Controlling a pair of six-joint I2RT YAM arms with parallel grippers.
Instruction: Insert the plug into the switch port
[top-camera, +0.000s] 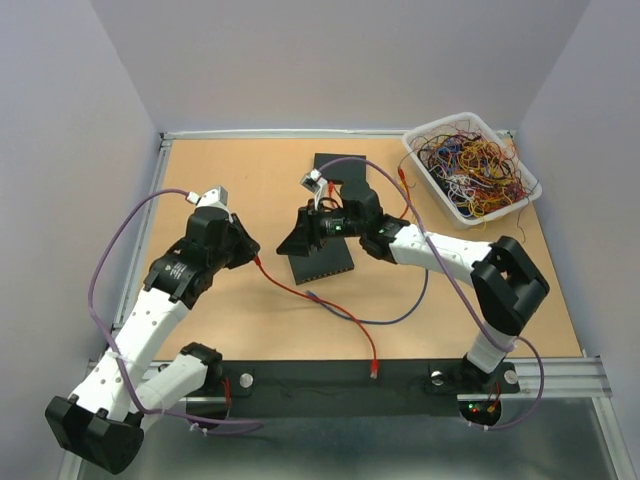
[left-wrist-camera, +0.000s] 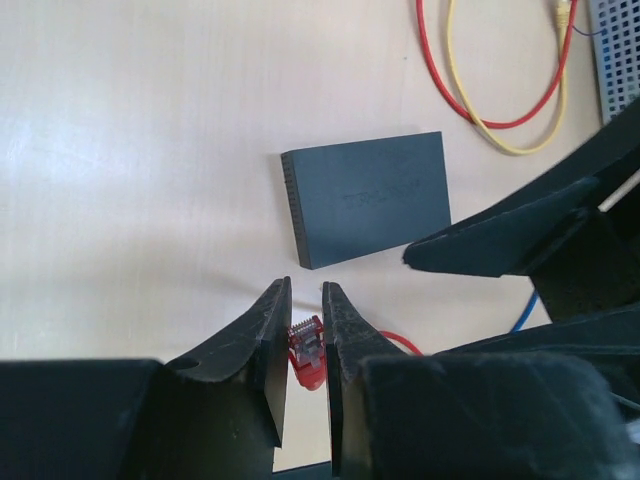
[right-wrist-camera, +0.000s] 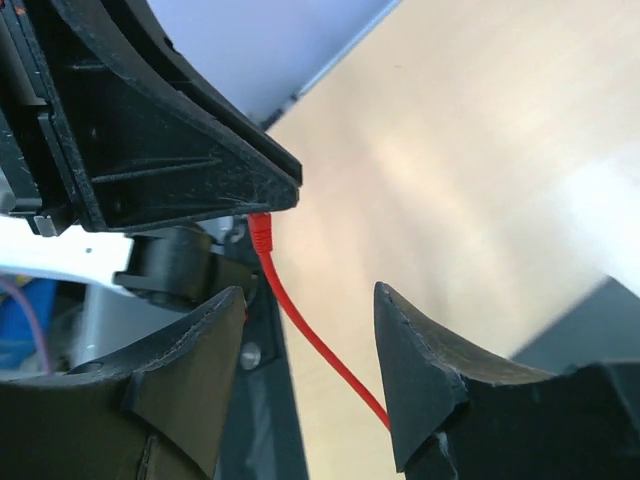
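Left fingers (left-wrist-camera: 265, 330) clenched on red RJ45 plug (left-wrist-camera: 305, 345), near port face of switch (left-wrist-camera: 370, 195) on tabletop (left-wrist-camera: 120, 150); right fingers (right-wrist-camera: 420, 370) released, straddling red cable (right-wrist-camera: 300, 320); square plug to 1 port, advance straight, slowly.

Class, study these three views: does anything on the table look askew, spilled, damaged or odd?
Nothing looks spilled or broken. The switch lies at a slant to the edges of the table, and the bin at the far right holds a tangle of cables. The red plug sits pinched between the left fingers.
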